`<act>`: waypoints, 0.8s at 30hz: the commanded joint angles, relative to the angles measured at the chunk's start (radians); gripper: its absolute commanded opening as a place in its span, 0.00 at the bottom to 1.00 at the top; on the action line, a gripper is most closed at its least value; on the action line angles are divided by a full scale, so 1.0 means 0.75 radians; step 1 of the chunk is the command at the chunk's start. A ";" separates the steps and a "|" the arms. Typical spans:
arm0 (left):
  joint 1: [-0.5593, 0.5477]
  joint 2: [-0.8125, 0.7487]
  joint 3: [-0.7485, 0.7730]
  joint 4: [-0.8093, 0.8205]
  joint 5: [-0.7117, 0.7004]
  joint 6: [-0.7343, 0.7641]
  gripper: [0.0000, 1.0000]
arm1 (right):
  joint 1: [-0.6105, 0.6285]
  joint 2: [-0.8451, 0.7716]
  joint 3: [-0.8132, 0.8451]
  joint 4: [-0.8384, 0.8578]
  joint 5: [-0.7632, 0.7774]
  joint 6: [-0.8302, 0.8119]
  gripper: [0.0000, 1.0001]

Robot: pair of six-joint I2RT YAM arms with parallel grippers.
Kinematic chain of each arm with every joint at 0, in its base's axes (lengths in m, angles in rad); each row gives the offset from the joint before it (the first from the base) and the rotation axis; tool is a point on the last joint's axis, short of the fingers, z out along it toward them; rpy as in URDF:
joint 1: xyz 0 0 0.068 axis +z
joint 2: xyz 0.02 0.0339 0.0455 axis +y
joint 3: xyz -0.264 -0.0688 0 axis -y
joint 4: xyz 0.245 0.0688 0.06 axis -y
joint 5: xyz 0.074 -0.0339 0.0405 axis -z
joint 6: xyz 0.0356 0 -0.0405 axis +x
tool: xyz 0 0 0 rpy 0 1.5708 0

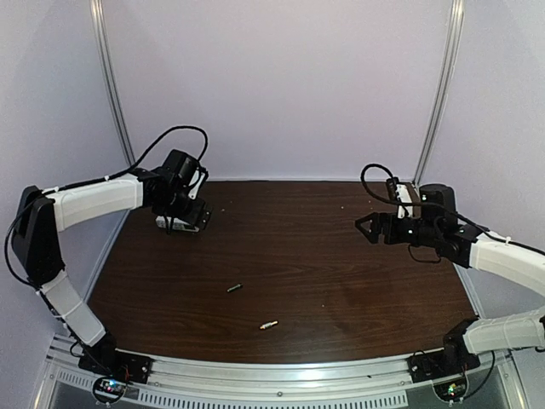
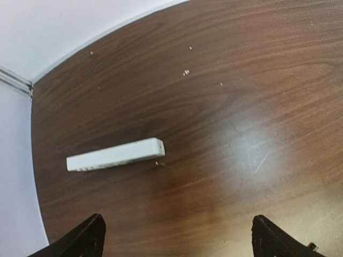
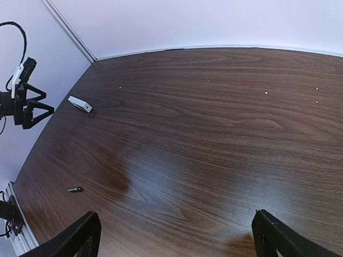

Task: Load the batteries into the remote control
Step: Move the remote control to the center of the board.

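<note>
Top view: dark wood bench (image 1: 341, 281), 2 arms mounted at its near edge.

Remote control (image 2: 115, 155): lay flat at about 10 o'clock on the bench, near the far left corner. In the left wrist view its long axis ran roughly 9 to 3 o'clock, with the 3 o'clock end a little higher in frame. Could not tell which face was up. A few pale specks (image 2: 186, 72) were scattered on the wood beyond it.

Batteries: both loose on the bench, toward 6 o'clock and well apart from the remote control. Dark battery (image 1: 234, 289) sat at about 10 o'clock from the pale battery (image 1: 268, 325), near it with a gap between. The pale one lay closer to the near edge.

Left arm (image 1: 94, 198): reached to the far left corner. Left jaws pointed down over the remote control, spread wide, nothing between them. The wrist view showed both fingertips (image 2: 88, 235) clear of the remote control.

Right arm (image 1: 511, 260): raised at about 3 o'clock on the bench. Right jaws pointed toward 9 o'clock, spread wide, holding nothing. They were well apart from both batteries and from the remote control.
</note>
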 commanded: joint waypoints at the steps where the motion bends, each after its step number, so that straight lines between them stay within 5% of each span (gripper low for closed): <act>1: 0.070 0.185 0.252 -0.144 -0.061 0.160 0.97 | 0.013 0.023 -0.011 0.026 -0.025 -0.016 1.00; 10: 0.181 0.442 0.562 -0.285 0.109 0.522 0.96 | 0.014 0.049 -0.032 0.070 -0.089 -0.006 1.00; 24: 0.235 0.714 0.586 -0.307 0.004 0.708 0.89 | 0.015 0.089 -0.048 0.154 -0.164 0.026 1.00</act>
